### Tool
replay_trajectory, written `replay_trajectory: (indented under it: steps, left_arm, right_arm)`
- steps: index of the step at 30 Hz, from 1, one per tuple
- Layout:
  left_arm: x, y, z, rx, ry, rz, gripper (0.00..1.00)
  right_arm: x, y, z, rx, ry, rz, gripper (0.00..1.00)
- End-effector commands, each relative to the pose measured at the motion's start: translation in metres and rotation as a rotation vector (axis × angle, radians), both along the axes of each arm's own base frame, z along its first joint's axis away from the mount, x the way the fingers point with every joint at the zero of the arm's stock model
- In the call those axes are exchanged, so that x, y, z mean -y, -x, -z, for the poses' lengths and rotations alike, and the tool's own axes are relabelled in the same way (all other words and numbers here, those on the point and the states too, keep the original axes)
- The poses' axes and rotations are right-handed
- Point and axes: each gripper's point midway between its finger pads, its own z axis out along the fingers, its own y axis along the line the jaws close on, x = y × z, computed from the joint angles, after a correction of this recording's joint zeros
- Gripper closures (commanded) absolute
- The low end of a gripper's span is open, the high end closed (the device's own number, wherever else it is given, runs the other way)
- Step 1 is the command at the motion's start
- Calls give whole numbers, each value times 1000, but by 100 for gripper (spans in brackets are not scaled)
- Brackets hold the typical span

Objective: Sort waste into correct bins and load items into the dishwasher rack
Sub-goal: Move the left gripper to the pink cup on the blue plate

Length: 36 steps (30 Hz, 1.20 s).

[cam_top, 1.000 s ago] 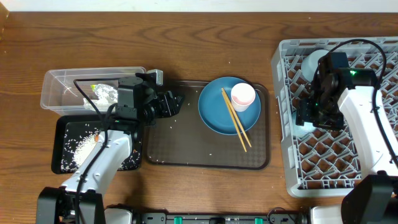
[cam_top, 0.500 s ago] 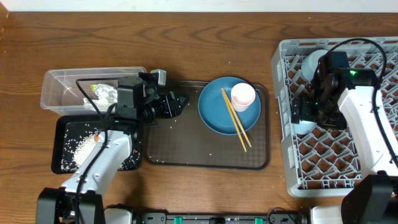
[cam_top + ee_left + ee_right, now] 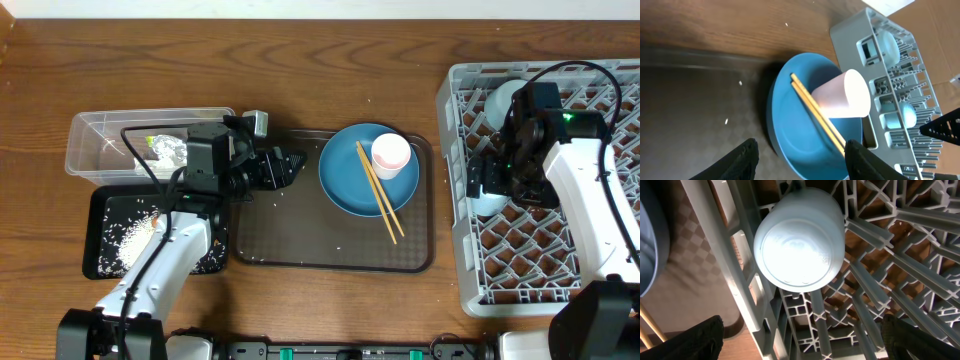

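The dark-blue plate (image 3: 345,185) lies on the brown serving tray (image 3: 300,235) with the pink cup (image 3: 391,155) standing on it and the wooden chopsticks (image 3: 380,195) across it. My left gripper (image 3: 283,165) hovers just left of the plate, open and empty; in its wrist view the plate (image 3: 795,130), pink cup (image 3: 842,95) and chopsticks (image 3: 815,115) lie ahead of the gripper (image 3: 802,160). In the grey dishwasher rack (image 3: 560,270) the small light-blue cup (image 3: 800,240) sits upside down. My right gripper (image 3: 807,345) stands wide open just above it, apart from it. A light-blue bowl (image 3: 503,100) rests upside down at the rack's back-left.
The clear tub (image 3: 100,140) at the left holds a silver wrapper (image 3: 168,150). In front of it the black tray (image 3: 110,260) holds white rice (image 3: 135,235). A few rice grains dot the serving tray. The rack's left wall (image 3: 450,200) stands close to the serving tray.
My right gripper has opened wide and let go of the light-blue cup, which stays in the rack. My left gripper has crept slightly right toward the plate.
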Motion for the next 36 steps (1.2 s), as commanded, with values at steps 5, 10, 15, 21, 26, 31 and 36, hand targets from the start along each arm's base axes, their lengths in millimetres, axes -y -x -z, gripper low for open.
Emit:
replay_trajectory:
  steps: [5,10,15,21,26,31,36]
  left_arm:
    - [30,-6,-23,78,2,-26,38]
    - [49,-16,-34,171,-117,-121,36]
    - [64,-13,-36,238,-211,-172,15]
    - [92,0,-45,366,-293,-100,2]
    - [103,12,-37,349,-310,-52,2]
    - [108,17,-36,349,-314,-10,2]
    - [115,22,-49,288,-335,45,1]
  right_arm:
    - [4,1,2,-8,10,5,1]
    - [4,1,2,-8,10,5,1]
    - [4,1,2,-8,10,5,1]
    - [4,1,2,-8,10,5,1]
    - [4,1,2,-8,10,5,1]
    - [4,1,2,-8,10,5,1]
    - [4,1,2,-8,10,5,1]
